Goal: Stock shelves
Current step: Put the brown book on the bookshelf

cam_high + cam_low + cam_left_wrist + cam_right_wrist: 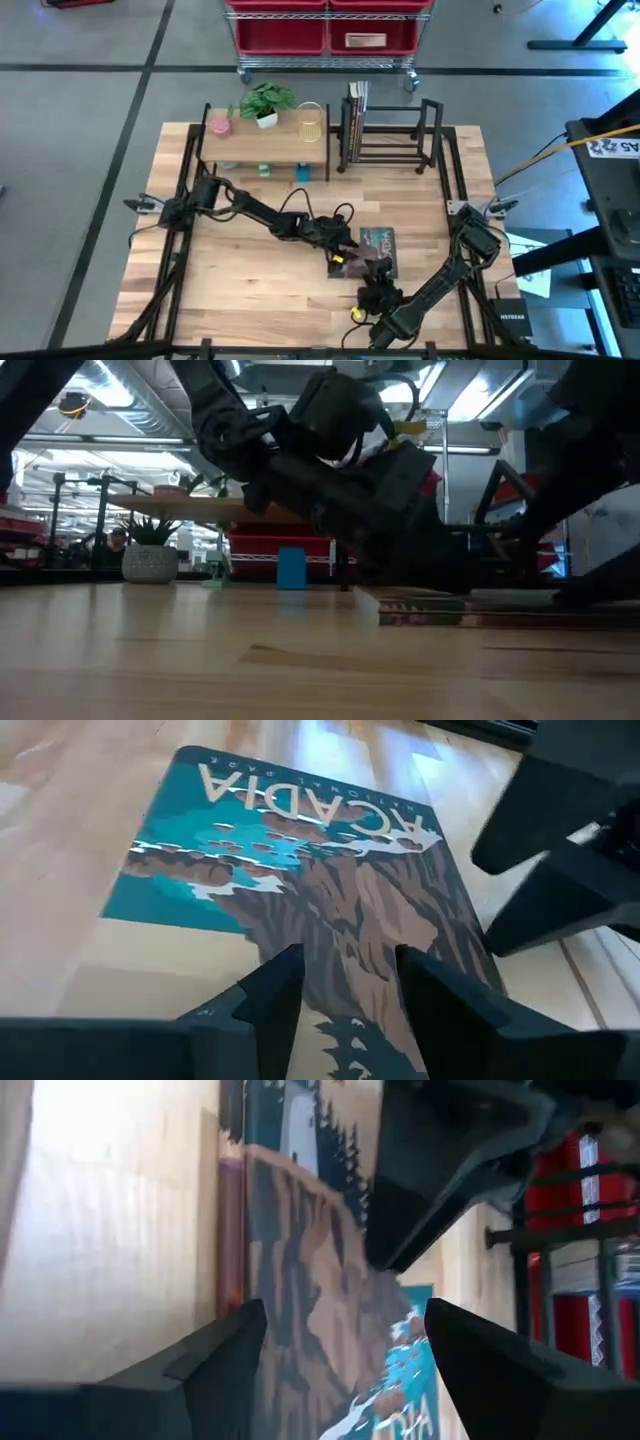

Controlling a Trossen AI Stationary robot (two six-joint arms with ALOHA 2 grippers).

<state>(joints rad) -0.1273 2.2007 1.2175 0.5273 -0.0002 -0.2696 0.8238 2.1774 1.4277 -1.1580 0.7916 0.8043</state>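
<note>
A book (380, 245) with a teal and brown "Acadia" cover (300, 870) lies flat on the table, right of centre. My left gripper (350, 990) reaches in from the left and stands open low over the cover, at the book's left side (345, 255). My right gripper (345, 1350) comes from the near right (376, 280), open wide over the book's near part. The wood-topped shelf (265, 135) and the black book rack (390, 135) stand at the table's far edge. The rack holds some upright books (357, 105) at its left end. My left gripper has its fingertips (285, 975) right over the cover; whether they touch it, I cannot tell. My right gripper has its fingers (225, 1355) spread above the cover, and I cannot tell whether they touch it either.
On the shelf top stand a potted plant (266, 103), a pink thing (220, 125) and a gold wire holder (311, 122). A blue block (291, 568) sits under it. A wheeled cart with red bins (325, 30) stands beyond the table. Bare wood lies at the near left.
</note>
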